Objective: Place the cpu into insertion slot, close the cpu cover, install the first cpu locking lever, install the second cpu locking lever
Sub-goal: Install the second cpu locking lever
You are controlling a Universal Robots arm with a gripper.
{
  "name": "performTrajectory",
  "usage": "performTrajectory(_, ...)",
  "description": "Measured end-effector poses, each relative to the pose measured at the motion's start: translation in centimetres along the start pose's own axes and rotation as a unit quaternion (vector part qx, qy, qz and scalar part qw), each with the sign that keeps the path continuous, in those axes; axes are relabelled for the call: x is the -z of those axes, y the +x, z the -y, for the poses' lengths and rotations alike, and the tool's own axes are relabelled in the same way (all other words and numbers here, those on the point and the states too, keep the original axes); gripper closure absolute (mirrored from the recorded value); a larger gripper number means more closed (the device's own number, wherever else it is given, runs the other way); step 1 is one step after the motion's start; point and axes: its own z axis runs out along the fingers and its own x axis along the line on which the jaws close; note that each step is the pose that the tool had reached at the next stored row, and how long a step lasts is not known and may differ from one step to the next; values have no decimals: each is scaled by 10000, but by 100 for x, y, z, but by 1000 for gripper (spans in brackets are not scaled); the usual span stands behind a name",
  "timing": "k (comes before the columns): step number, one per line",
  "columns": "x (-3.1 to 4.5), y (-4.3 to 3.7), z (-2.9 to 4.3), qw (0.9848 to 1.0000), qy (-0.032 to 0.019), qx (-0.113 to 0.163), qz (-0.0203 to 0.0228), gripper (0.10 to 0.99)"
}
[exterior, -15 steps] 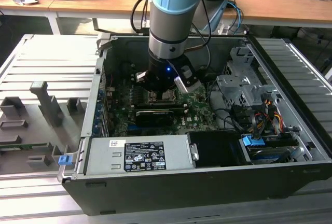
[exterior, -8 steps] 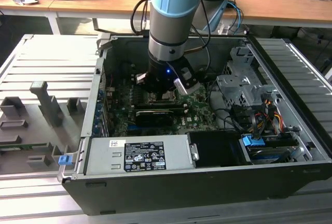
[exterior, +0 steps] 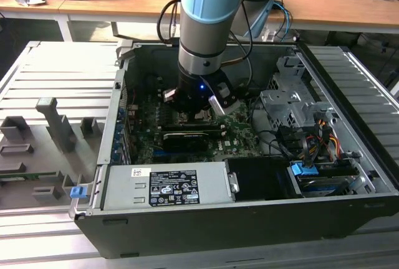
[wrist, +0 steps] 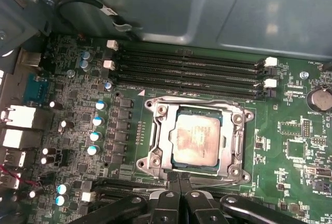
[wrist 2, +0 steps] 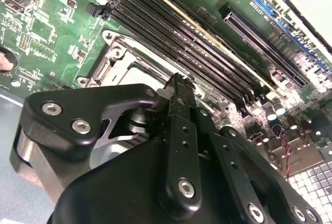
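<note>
Capacitors (wrist: 97, 121) stand to one side of the insertion slot (wrist: 155, 138); the cpu (wrist: 196, 140) lies seated inside it, cover (wrist: 239, 142) apparently down around it. Gripper (wrist: 178, 178) hovers at the slot's near edge, jaws pressed together, empty. Judged: lever stage; hooking a lever calls for a precise push.

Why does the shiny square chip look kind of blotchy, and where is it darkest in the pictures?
In the first wrist view, light bounces off the cpu, leaving pale, patchy glare on its metal face. In the exterior view, the arm shades the motherboard inside the case, so it looks dim. In the second wrist view, the gripper looms dark.
</note>
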Motion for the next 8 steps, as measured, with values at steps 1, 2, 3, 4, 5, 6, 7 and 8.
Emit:
performTrajectory(1, -2, 0, 0, 10000, 0, 0, 0, 980)
performTrajectory(2, -6, 0, 1, 10000, 1, 0, 0, 980)
performTrajectory(3, -7, 0, 1, 10000, 1, 0, 0, 980)
performTrajectory(4, -12, 0, 2, 10000, 0, 0, 0, 980)
performTrajectory(5, -15, 0, 3, 10000, 0, 0, 0, 980)
performTrajectory(6, -19, 0, 4, 10000, 0, 0, 0, 980)
performTrajectory(7, -22, 0, 4, 10000, 0, 0, 0, 980)
performTrajectory(8, -27, -1, 5, 10000, 0, 0, 0, 980)
